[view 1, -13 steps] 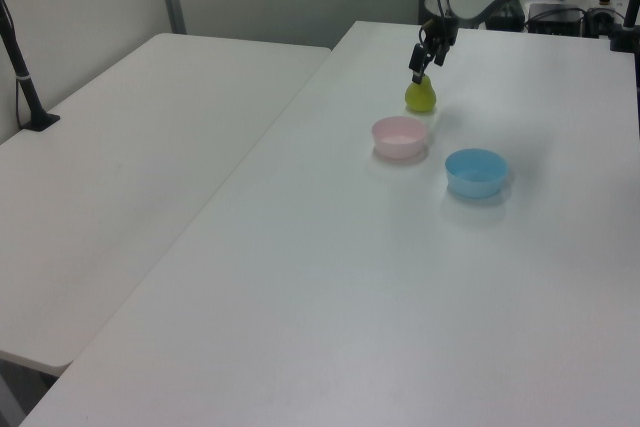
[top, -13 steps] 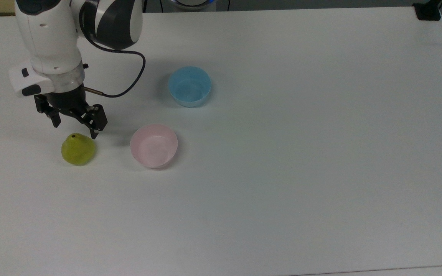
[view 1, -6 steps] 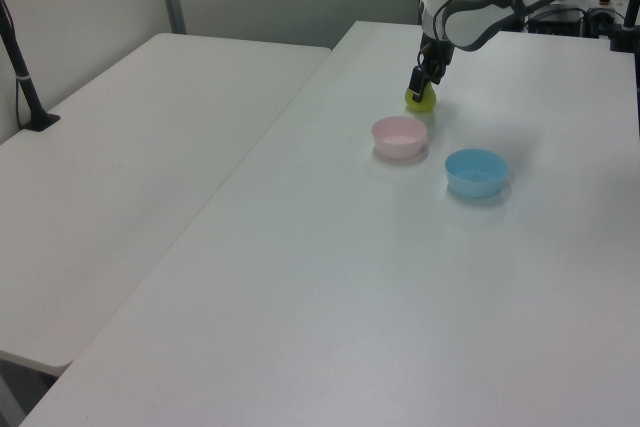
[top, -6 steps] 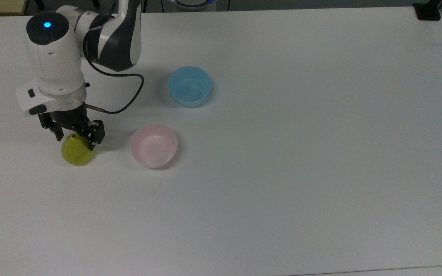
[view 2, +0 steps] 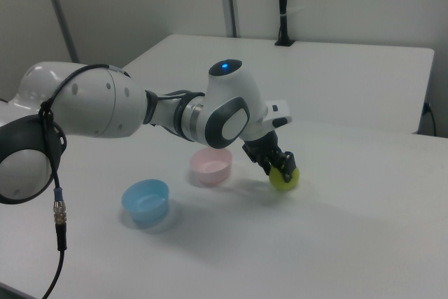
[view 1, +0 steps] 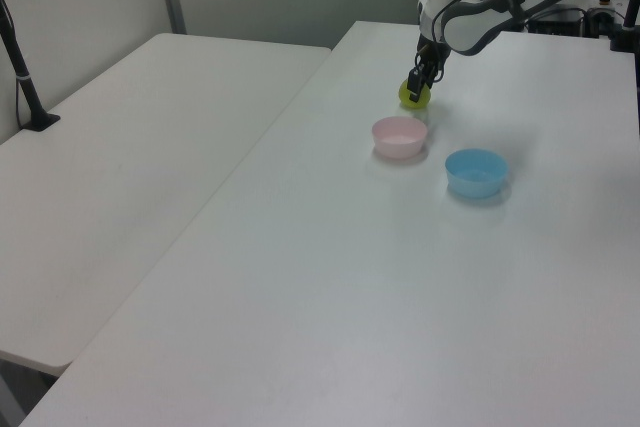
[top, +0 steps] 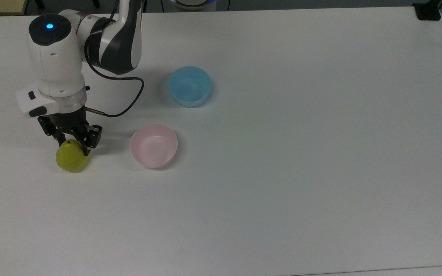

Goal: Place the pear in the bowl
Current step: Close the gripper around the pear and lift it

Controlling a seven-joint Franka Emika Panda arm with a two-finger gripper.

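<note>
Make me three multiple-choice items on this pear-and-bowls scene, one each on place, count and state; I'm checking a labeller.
1. In the top view, the pear lies to which side of the pink bowl?
A. left
B. right
C. inside it

2. How many bowls stand on the table?
A. one
B. two
C. three

3. The gripper is
A. over the blue bowl
B. high above the table
C. closed around the pear's top

Key: 1 A, the pear sits left of pink; 2 B, one pink, one blue; 3 C, fingers flank the pear.
</note>
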